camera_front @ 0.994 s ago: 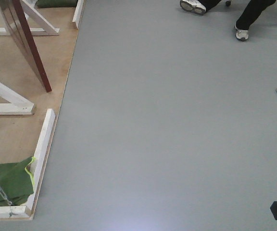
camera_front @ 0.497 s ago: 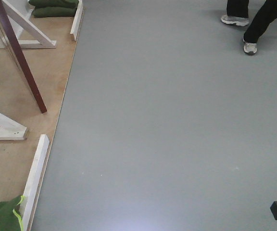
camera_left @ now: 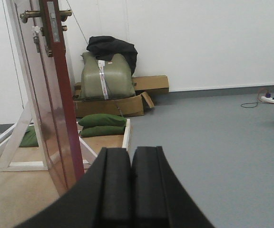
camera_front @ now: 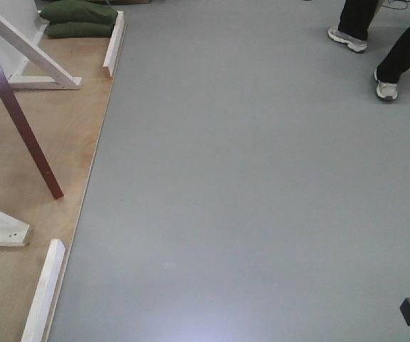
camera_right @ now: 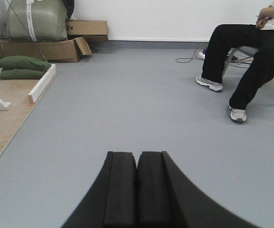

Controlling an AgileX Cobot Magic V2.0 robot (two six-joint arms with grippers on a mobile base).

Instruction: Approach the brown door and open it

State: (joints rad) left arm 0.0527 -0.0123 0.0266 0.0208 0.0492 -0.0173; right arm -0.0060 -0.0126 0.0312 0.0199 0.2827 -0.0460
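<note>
Standing on a plywood platform point(camera_front: 62, 142), the brown door point(camera_left: 56, 109) showed its edge to the left wrist camera, with a brass handle point(camera_left: 30, 15) high on its leaf. The left gripper point(camera_left: 131, 190) hung just right of the door and short of it, its fingers pressed together on nothing. The right gripper point(camera_right: 137, 190) was further right of the door, over grey floor, its fingers likewise closed and empty. Green sandbags point(camera_left: 102, 126) lay beyond the door. A seated person point(camera_right: 244, 52) was well to its right.
</note>
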